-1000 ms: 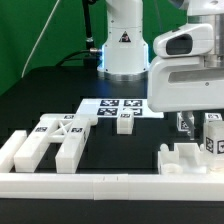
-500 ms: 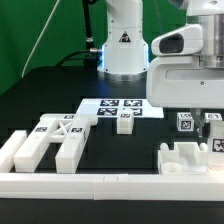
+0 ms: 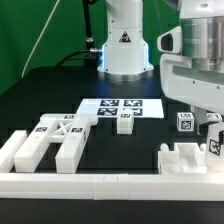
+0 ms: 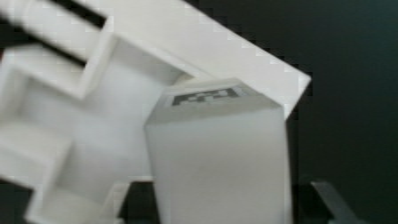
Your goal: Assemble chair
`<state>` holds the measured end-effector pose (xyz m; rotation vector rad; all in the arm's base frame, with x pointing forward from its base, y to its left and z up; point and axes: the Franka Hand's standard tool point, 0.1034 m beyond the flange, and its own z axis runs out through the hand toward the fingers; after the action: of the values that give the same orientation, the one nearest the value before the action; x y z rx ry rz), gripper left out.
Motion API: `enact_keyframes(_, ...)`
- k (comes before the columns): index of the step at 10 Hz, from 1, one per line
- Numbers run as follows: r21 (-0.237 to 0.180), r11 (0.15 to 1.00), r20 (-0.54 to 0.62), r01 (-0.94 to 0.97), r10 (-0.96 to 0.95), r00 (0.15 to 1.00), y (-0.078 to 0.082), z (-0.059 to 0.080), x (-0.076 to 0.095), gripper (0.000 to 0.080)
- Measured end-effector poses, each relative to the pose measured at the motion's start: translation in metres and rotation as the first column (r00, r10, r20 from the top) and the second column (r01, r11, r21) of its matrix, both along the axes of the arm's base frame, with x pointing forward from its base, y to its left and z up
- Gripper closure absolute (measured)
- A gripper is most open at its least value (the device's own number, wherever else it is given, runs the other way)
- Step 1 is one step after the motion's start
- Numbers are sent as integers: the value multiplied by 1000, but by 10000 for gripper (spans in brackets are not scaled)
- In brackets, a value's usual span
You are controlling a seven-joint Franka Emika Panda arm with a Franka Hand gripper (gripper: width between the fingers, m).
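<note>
The chair lies in loose white tagged pieces. A large cluster (image 3: 45, 145) is at the exterior view's left. A small block (image 3: 124, 122) is in the middle and a small tagged block (image 3: 183, 122) is to its right. A chunky cluster (image 3: 185, 158) is at the front right. My gripper (image 3: 213, 120) hangs over the far right, above an upright tagged piece (image 3: 215, 140). In the wrist view, that white tagged piece (image 4: 214, 150) stands between the gripper (image 4: 231, 205) fingers. A dark gap shows on one side, but the gripper is closed on the piece.
The marker board (image 3: 120, 106) lies flat in the middle, in front of the robot base (image 3: 125, 45). A long low white border bar (image 3: 100, 186) runs along the front edge. The table surface is black.
My hand has turned nearly on the spot. The upright tagged piece in my gripper has turned too; the other loose pieces have not moved.
</note>
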<state>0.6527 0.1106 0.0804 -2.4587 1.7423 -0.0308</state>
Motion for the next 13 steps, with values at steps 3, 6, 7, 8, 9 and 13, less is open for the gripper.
enact_keyframes(3, 28, 987, -22, 161, -160, 987, 2, 0, -1, 452)
enact_keyframes(6, 6, 999, -11, -42, 42, 999, 5, 0, -3, 182)
enact_keyframes(7, -24, 946, 25, -323, 323, 946, 2, -1, -1, 160)
enact_keyframes(8, -36, 904, 31, -427, 428, 903, 3, -1, -2, 160)
enact_keyframes(9, -57, 821, 35, -567, 570, 821, 6, -2, -3, 151)
enact_keyframes(13, -106, 590, 22, -800, 806, 592, 6, -2, -3, 151)
